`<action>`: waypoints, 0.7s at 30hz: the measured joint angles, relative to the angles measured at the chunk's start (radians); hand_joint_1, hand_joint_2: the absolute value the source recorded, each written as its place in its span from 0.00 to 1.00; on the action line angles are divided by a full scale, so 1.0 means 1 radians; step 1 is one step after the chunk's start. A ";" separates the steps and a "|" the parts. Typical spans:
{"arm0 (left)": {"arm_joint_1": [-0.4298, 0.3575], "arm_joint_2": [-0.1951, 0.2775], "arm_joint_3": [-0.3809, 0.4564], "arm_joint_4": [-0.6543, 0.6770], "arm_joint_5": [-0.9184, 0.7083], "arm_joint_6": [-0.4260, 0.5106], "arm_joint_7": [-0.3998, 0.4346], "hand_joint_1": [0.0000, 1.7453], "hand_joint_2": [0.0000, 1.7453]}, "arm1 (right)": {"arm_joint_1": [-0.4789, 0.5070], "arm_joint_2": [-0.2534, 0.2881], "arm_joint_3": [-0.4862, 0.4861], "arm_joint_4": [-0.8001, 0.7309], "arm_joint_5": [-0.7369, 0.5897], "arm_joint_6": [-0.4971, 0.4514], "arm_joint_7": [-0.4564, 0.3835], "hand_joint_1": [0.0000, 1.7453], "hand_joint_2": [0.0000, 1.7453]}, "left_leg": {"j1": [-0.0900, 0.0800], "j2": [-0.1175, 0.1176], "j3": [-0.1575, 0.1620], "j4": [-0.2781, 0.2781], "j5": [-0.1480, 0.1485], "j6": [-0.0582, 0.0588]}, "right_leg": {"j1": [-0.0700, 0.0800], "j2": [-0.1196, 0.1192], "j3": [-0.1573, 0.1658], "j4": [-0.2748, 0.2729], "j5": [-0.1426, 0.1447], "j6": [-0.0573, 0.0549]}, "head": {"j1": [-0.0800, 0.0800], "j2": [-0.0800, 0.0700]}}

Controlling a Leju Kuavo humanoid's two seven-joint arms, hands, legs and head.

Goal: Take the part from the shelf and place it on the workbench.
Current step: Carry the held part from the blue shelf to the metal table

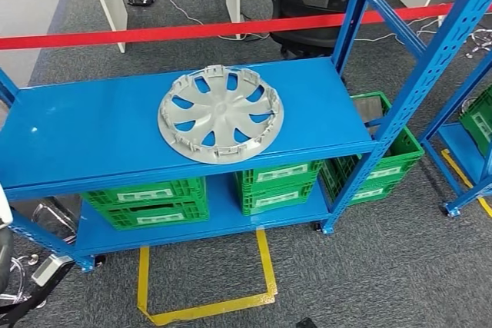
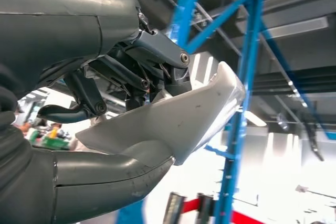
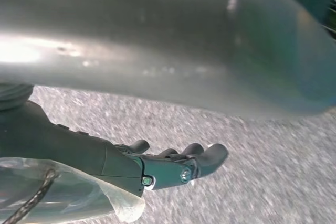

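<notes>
The part is a silver wheel cover (image 1: 221,113) lying flat on the top board of the blue shelf (image 1: 87,128), a little right of its middle and close to the front edge. Nothing touches it. In the left wrist view my left hand (image 2: 158,103) holds a pale piece, its dark thumb pressed under it and the dark fingers (image 2: 158,51) above, with a blue shelf post behind it. My right hand (image 3: 174,166) hangs over grey carpet, fingers (image 3: 206,156) loosely extended and apart, nothing in them.
Green crates (image 1: 147,201) fill the lower shelf, and another (image 1: 377,167) sits by the right post. A red barrier tape (image 1: 174,34) runs behind the shelf. A second blue rack (image 1: 464,113) stands at the right. Yellow floor tape (image 1: 203,297) marks a square in front.
</notes>
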 joint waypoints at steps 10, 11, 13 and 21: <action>0.039 -0.016 0.072 -0.011 0.057 0.000 -0.055 1.00 1.00 | -0.008 0.007 0.000 0.001 0.000 -0.015 0.008 0.00 0.00 | -0.016 0.000 -0.112 0.026 0.086 -0.008 | 0.014 0.004 0.209 -0.106 -0.045 -0.029 | 0.001 0.000; 0.041 -0.018 0.078 -0.013 0.060 0.000 -0.060 1.00 1.00 | -0.009 0.008 0.000 0.001 0.000 -0.016 0.009 0.00 0.00 | -0.016 0.001 -0.116 0.026 0.095 -0.014 | 0.016 0.004 0.216 -0.125 -0.049 -0.029 | 0.001 0.000; 0.046 -0.021 0.089 -0.014 0.067 0.000 -0.071 1.00 1.00 | -0.007 0.013 0.000 0.002 0.002 -0.019 0.011 0.00 0.00 | -0.012 -0.001 -0.125 0.030 0.096 -0.025 | 0.013 0.001 0.197 -0.130 -0.034 -0.037 | 0.002 0.000; 0.062 -0.041 0.127 -0.017 0.084 0.000 -0.116 1.00 1.00 | -0.006 0.019 0.002 0.003 0.009 -0.025 0.016 0.00 0.00 | 0.007 -0.001 -0.122 0.278 -0.053 -0.064 | 0.009 -0.016 0.097 -0.117 0.047 -0.051 | -0.004 0.000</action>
